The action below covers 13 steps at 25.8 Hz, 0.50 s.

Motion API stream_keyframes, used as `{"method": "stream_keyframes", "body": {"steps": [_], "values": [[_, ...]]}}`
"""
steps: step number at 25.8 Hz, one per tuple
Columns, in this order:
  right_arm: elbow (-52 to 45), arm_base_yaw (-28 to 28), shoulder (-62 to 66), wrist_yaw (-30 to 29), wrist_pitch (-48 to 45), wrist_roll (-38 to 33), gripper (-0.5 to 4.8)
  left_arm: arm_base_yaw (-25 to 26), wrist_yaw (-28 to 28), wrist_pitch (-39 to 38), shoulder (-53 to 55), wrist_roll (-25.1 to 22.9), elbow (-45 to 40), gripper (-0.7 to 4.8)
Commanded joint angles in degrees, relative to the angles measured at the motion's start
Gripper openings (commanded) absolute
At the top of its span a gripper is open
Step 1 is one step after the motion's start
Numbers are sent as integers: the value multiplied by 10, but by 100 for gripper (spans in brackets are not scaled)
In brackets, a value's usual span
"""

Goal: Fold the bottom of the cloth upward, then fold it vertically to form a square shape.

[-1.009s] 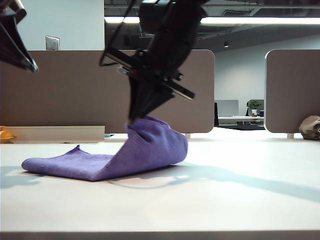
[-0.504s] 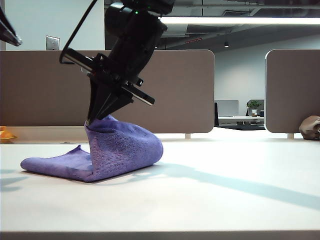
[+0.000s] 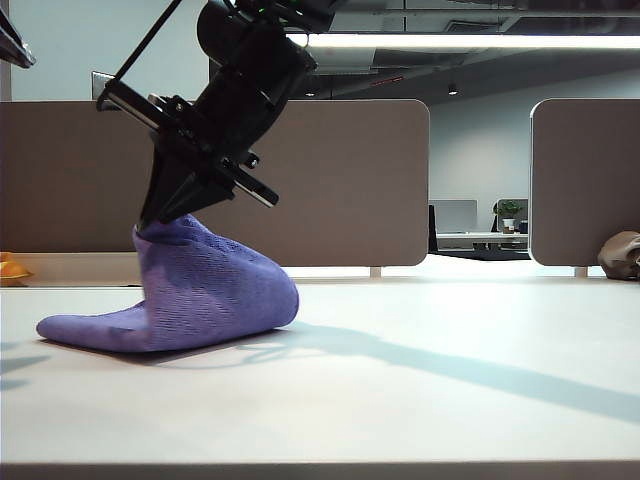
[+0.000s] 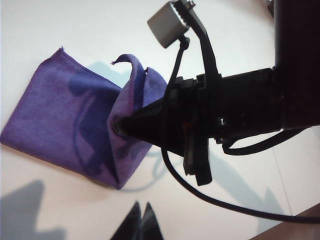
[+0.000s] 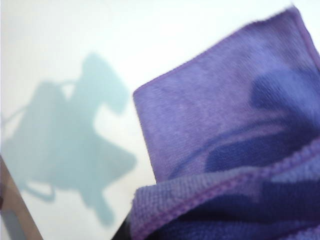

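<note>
The right hand (image 3: 150, 222), clamped on the cloth (image 3: 215, 290), has carried its edge leftward (second fold nearly over); the left hand (image 4: 141, 222) is shut, clear above.

My cloth (image 3: 200, 290) is purple with a fine waffle-like weave, its stitched hem a slightly lighter violet, and dark blue-violet shadow falls across its flat part. My right gripper (image 3: 150, 218) is matte black, clamped on the cloth's raised edge; my left gripper (image 4: 141, 220), also black, has its fingertips pressed together. The table (image 3: 450, 400) is pale off-white with grey shadows. The partitions (image 3: 350, 180) behind are taupe brown. A small lump (image 3: 620, 255) at far right is brown.
</note>
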State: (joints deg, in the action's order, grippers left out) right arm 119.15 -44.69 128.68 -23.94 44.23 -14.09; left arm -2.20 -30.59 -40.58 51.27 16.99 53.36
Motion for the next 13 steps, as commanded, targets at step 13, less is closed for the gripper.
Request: {"method": "stream_keyframes", "body": {"steps": [13], "values": [[3,-15,11,-63,-121,-37,-7,1,-9,3,-5,4,1,-6]]}}
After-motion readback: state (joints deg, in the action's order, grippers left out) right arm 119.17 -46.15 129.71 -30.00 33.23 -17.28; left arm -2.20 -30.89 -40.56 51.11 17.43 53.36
